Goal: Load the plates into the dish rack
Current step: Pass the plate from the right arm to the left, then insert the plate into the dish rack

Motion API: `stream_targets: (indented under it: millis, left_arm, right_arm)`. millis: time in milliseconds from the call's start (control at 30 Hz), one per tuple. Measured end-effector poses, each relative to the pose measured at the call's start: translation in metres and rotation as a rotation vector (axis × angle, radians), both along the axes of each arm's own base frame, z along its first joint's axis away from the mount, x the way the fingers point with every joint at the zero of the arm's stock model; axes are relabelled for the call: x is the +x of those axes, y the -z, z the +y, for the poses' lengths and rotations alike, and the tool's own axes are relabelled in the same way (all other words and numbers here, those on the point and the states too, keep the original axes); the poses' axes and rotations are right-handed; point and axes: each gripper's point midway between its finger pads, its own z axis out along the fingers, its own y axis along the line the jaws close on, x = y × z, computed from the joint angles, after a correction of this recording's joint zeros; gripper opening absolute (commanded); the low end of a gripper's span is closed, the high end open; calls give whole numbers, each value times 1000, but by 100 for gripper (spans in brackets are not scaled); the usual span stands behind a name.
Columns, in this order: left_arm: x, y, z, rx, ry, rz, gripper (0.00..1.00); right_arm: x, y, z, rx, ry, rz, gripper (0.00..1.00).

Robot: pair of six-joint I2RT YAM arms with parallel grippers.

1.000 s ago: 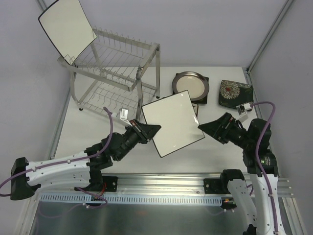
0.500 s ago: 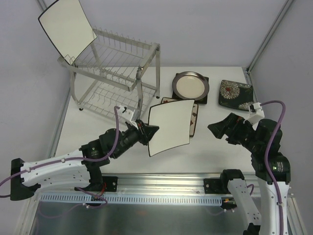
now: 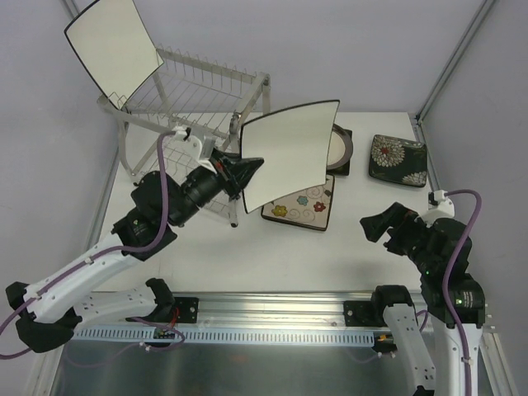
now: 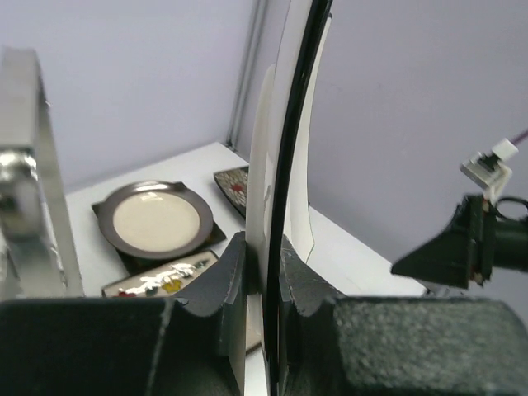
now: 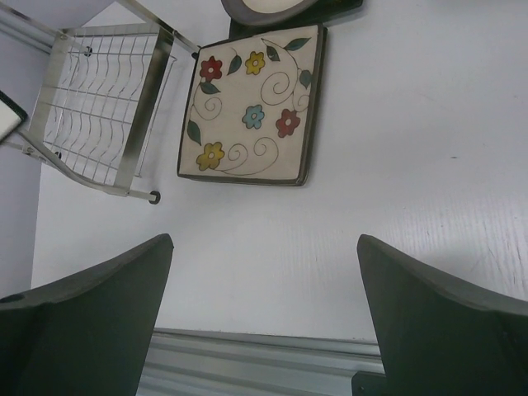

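My left gripper (image 3: 245, 172) is shut on the left edge of a white square black-rimmed plate (image 3: 290, 153), held upright in the air just right of the dish rack (image 3: 198, 115). The left wrist view shows the plate (image 4: 293, 124) edge-on, pinched by the gripper (image 4: 264, 247). A second white black-rimmed plate (image 3: 111, 45) leans on the rack's top tier at the far left. A cream flowered plate (image 3: 305, 206) lies flat on the table, partly behind the held plate. My right gripper (image 3: 381, 224) is open and empty at the right, above bare table (image 5: 264, 247).
A round cream grey-rimmed plate (image 4: 157, 221) rests on a dark square one behind the flowered plate (image 5: 252, 103). A dark plate with white blooms (image 3: 398, 158) lies at the back right. The rack's lower shelf (image 5: 99, 107) and a shiny post (image 4: 33, 165) are close by.
The left arm has raised the white plate, tipped it upright and carried it back toward the rack, uncovering the flowered plate. The right gripper has drawn back to the right and opened wider.
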Motion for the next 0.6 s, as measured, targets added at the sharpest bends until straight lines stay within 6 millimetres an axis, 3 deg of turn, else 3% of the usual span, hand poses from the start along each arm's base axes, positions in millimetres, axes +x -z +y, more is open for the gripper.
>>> stream_targets:
  millis: [167, 367, 467, 600]
  left_arm:
    - [31, -39, 3, 6, -34, -55, 0]
    - [32, -106, -11, -10, 29, -195, 0]
    - [41, -133, -2, -10, 6, -259, 0]
    - [77, -164, 27, -13, -120, -320, 0]
  right_arm:
    - [1, 8, 0, -1, -1, 21, 99]
    - [7, 13, 7, 12, -38, 60, 100]
    - [9, 13, 11, 19, -59, 66, 99]
    - [9, 12, 16, 27, -96, 66, 99]
